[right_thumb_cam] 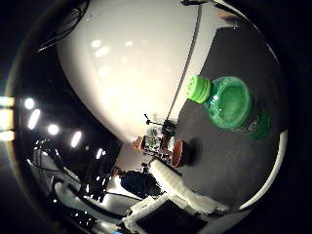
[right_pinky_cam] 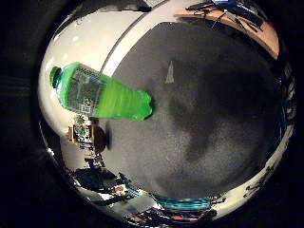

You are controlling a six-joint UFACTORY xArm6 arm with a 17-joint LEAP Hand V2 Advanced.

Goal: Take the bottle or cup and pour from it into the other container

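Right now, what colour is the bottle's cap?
Bright green, matching the bottle; the cap shows best in the thumb side palm view.

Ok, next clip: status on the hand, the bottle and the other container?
Hand: fingers can't be made out clearly, state unknown. Green bottle capped, standing on dark mat, not held. Small brown cup beside it on the mat. Nothing between them.

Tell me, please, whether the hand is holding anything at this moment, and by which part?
Nothing is held: the green plastic bottle with a green cap stands free on the dark grey mat, no fingers around it.
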